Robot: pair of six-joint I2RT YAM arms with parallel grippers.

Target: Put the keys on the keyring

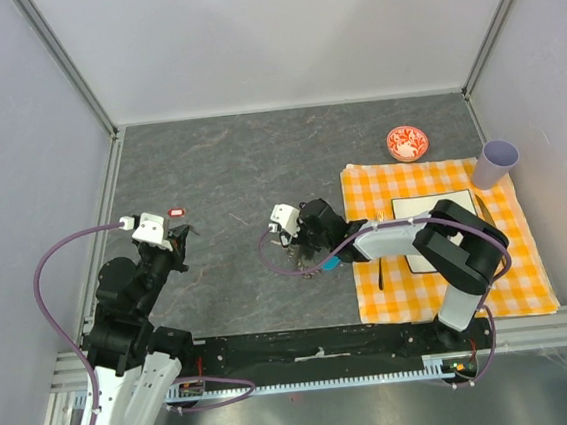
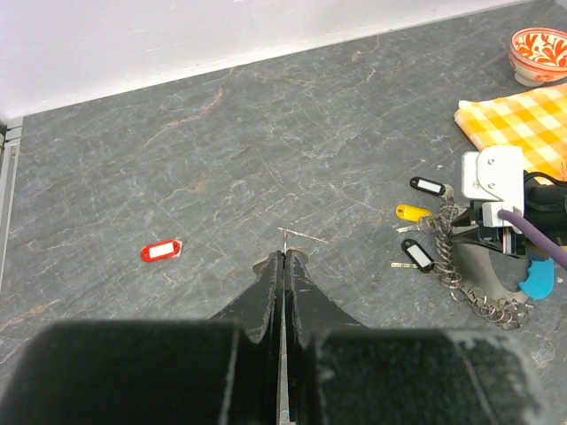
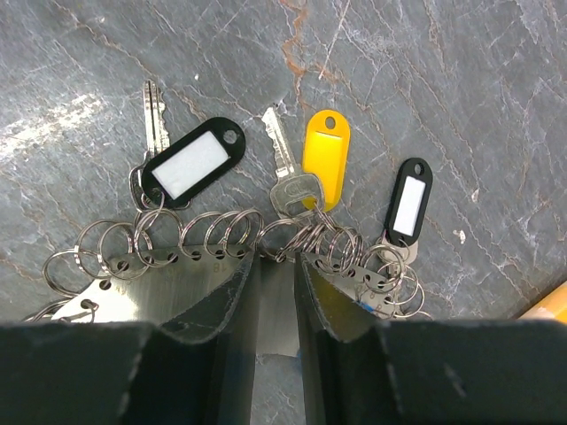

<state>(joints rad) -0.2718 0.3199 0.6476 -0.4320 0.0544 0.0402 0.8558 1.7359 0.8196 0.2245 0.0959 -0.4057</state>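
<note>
I am watching the left gripper (image 2: 282,266) hanging with its jaws pressed together and empty. A small red plastic key tag with a white insert (image 2: 161,251) is lying ahead and to the left of those jaws, well apart from everything else. Further right, the right gripper (image 3: 275,266) is standing over the keyring (image 3: 168,258), a loop of thin grey metal rings on a drilled steel strip with a cyan strap piece (image 2: 538,280). Its jaws are sitting narrowly apart with the strip under the gap, and I cannot tell whether they are pinching it. Just ahead of the jaws the small silver keys (image 3: 282,150) are fanning out, with an oblong black plastic tag (image 3: 192,161) to the left, a yellow tag (image 3: 326,158) in the centre and a smaller black tag (image 3: 408,197) to the right. I am judging the bundle light, floppy and slippery, so the stiff strip is looking like the best hold. The white inserts are showing no writing.
</note>
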